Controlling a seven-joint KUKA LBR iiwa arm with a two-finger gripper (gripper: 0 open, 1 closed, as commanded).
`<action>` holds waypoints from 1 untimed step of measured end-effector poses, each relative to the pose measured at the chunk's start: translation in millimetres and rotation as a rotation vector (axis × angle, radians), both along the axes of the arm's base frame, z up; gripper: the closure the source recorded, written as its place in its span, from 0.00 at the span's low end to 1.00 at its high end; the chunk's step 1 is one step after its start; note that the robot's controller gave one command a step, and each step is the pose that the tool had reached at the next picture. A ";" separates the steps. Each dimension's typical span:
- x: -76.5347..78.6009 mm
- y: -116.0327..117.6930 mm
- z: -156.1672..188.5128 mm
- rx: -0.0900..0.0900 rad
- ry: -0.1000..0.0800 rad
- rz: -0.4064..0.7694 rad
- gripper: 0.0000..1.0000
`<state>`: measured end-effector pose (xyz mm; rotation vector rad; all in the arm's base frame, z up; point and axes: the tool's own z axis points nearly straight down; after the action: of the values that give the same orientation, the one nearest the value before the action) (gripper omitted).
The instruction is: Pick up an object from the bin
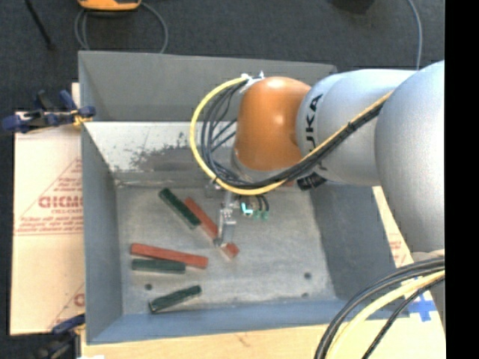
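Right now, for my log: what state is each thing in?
diagonal red stick: lying flat
diagonal green stick: flat, alongside it
long red stick: flat
left green stick: flat, beside it
front green stick: flat, alone
pincer: down at the diagonal red stick's lower end

Taking the bin (97,215) as the dial, a long red bar (168,255) lies at nine o'clock, a short dark green bar (159,266) just beside its lower edge. A tilted green bar (174,298) lies at seven, a slanted green stick (178,206) at ten.
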<state>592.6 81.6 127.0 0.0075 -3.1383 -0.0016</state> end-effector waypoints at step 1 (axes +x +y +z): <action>2.0 -0.3 3.7 0.001 -0.007 -0.002 0.00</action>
<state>594.6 81.3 130.7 0.0045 -3.1454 -0.0025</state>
